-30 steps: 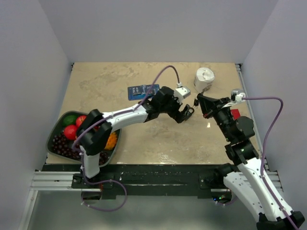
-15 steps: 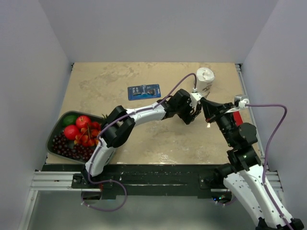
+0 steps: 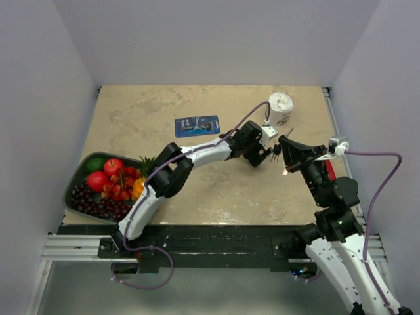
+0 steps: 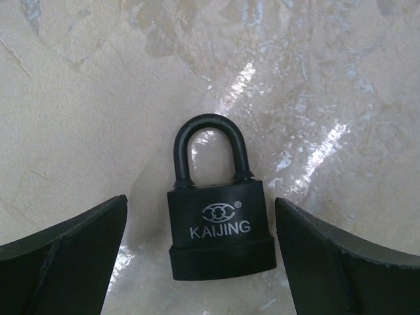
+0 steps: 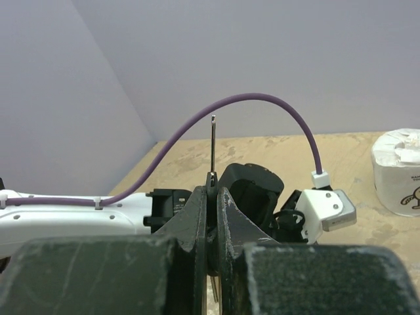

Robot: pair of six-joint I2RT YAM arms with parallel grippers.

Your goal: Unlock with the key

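A black padlock (image 4: 220,226) marked KAIJING lies flat on the marble table, shackle pointing away. My left gripper (image 4: 200,203) hovers over it, open, one finger (image 4: 72,259) on each side of the body and neither touching it. From above, the left gripper (image 3: 264,155) hides the padlock. My right gripper (image 5: 212,190) is shut on the black head of the key (image 5: 213,141), whose silver blade points straight up. In the top view the right gripper (image 3: 283,144) sits just right of the left one, with the key (image 3: 289,133) sticking out.
A white paper roll (image 3: 280,107) stands at the back right. A blue card pack (image 3: 197,125) lies behind the left arm. A dark tray of fruit (image 3: 77,198) sits at the front left. A red object (image 3: 329,168) shows beside the right arm.
My left arm has come down, bringing its gripper over the padlock. My right gripper has drawn back to the right with the key in it.
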